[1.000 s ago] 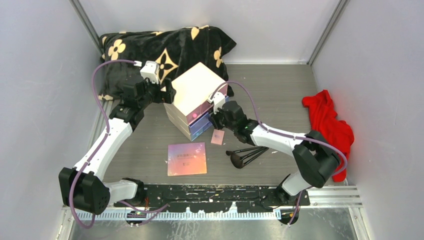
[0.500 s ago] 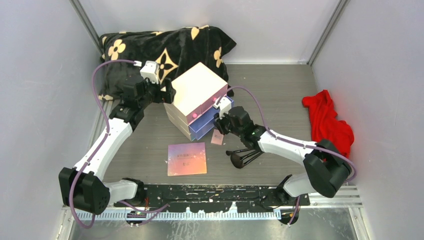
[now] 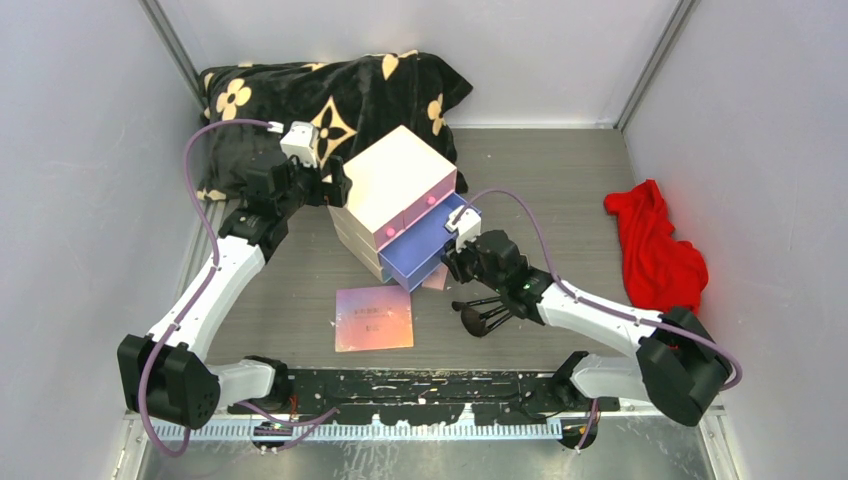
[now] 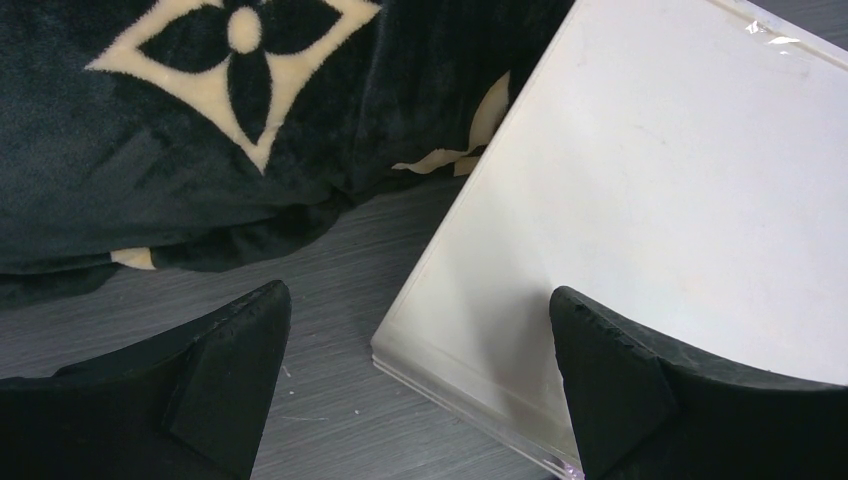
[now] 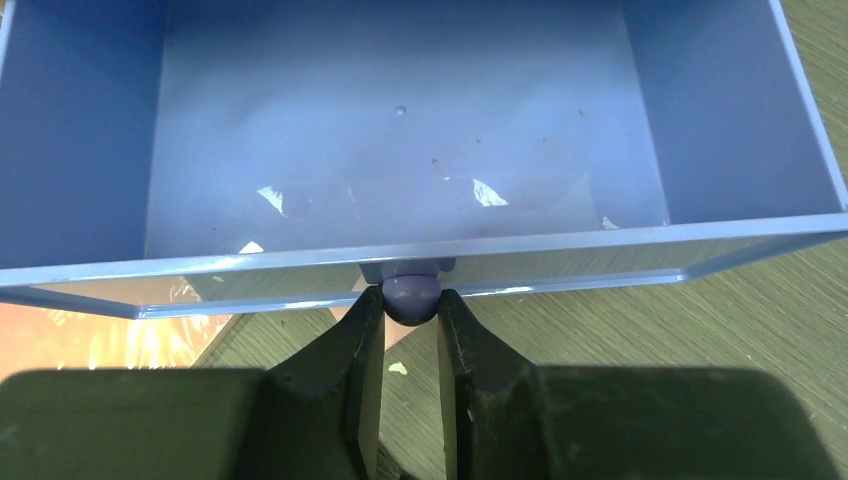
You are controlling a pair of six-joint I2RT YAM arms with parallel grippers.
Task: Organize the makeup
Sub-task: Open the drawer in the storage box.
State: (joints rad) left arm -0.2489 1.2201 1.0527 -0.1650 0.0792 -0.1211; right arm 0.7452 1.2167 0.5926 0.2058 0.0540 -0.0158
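The middle blue drawer of the cream box stands pulled out, and its inside holds nothing. My right gripper is shut on the drawer's round blue knob. The makeup lies on the table: an iridescent pink palette in front of the box, a tiny pink compact partly under the drawer, and black-handled brushes below my right wrist. My left gripper is open, its fingers astride the box's far-left corner.
A black blanket with cream flowers fills the back left, close behind the box. A red cloth lies at the right wall. Grey walls close in on three sides. The palette's shiny corner shows under the drawer's left end.
My right arm has drawn back toward the near edge, and the blue drawer slid out of the box with it. The left arm has stayed still.
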